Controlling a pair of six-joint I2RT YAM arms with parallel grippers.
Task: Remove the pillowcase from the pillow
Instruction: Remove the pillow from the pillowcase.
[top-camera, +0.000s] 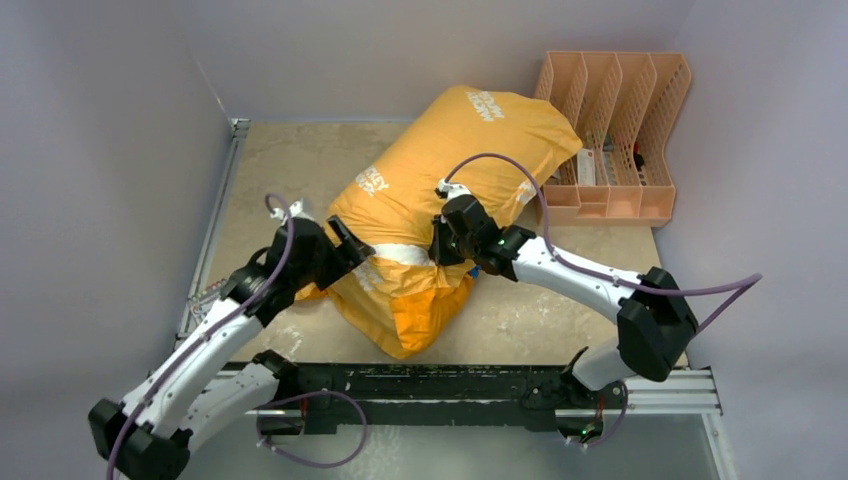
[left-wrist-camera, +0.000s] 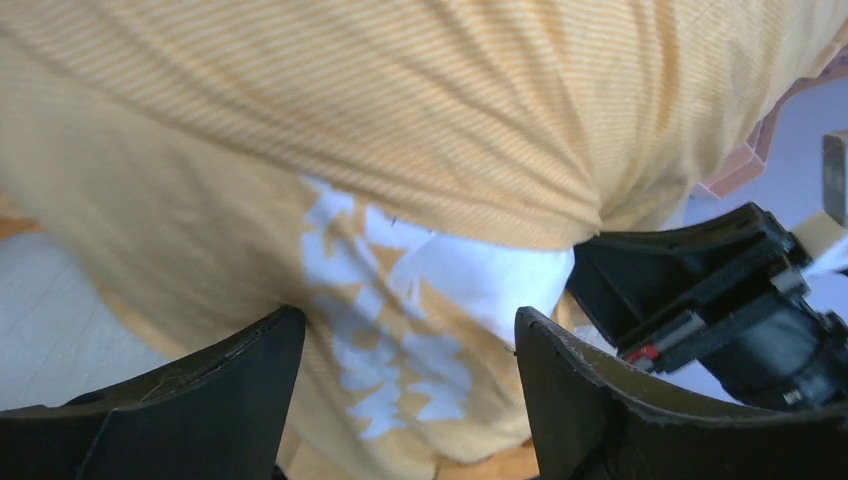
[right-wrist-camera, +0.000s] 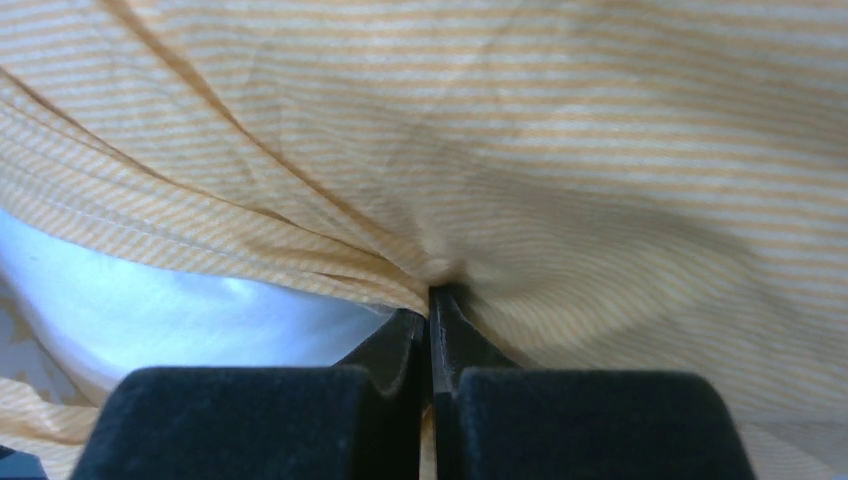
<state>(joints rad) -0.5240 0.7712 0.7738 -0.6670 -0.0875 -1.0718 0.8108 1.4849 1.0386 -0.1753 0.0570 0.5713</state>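
The orange-yellow pillowcase (top-camera: 450, 150) lies diagonally across the table, its small white lettering facing up. A strip of the white pillow (top-camera: 405, 254) shows at the bunched near part. My left gripper (top-camera: 352, 248) is open against the pillowcase's left side. In the left wrist view, fabric with white lettering (left-wrist-camera: 385, 350) lies between the spread fingers (left-wrist-camera: 240, 385). My right gripper (top-camera: 442, 243) is shut on a pinch of pillowcase fabric (right-wrist-camera: 560, 200), its tips (right-wrist-camera: 430, 297) pressed together. The white pillow (right-wrist-camera: 150, 310) shows just left of them.
A peach desk organiser (top-camera: 620, 120) stands at the back right, touching the pillowcase's far end. Grey walls close in the left and back sides. A metal rail (top-camera: 215, 230) runs along the table's left edge. The right gripper's body (left-wrist-camera: 700, 290) shows in the left wrist view.
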